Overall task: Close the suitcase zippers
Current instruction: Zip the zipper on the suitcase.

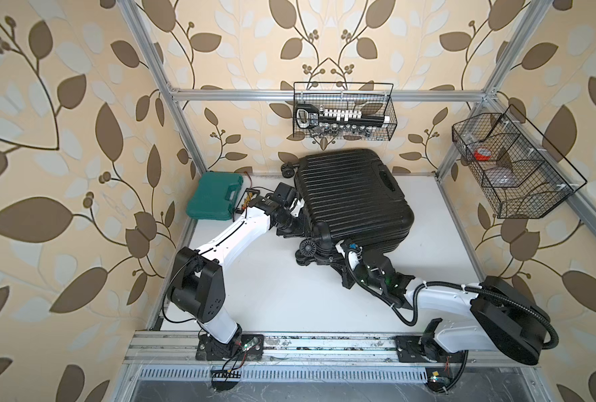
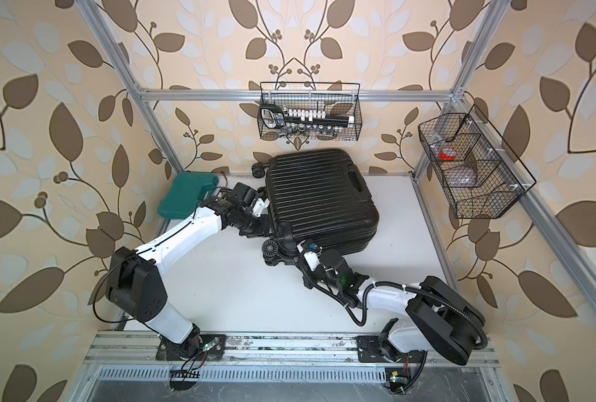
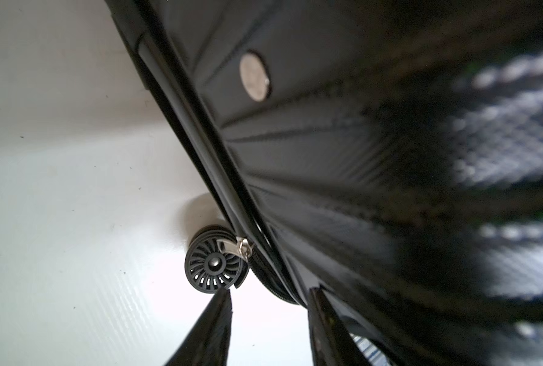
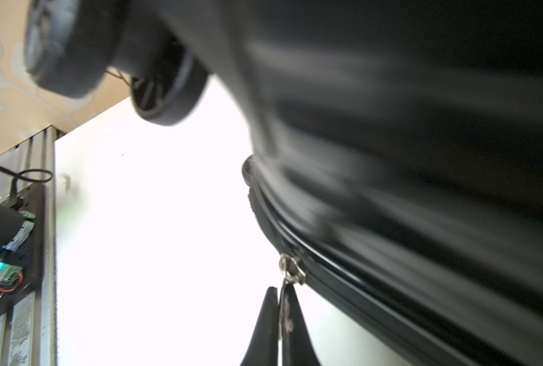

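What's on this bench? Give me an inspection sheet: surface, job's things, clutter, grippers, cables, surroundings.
Surface: white tabletop, few dark specks.
Job's things: glossy black ribbed hard-shell suitcase lying flat; silver zipper pull on its rim track; second silver pull beside a black caster wheel.
Clutter: teal plastic tool case, closed, back corner.
Grippers: right gripper shut on the silver zipper pull; left gripper open, beside the rim.
Cables: black corrugated hose along the right arm; loose wires at the left arm's base.
Surroundings: two black wire baskets on the aluminium frame; leaf-pattern wallpaper.
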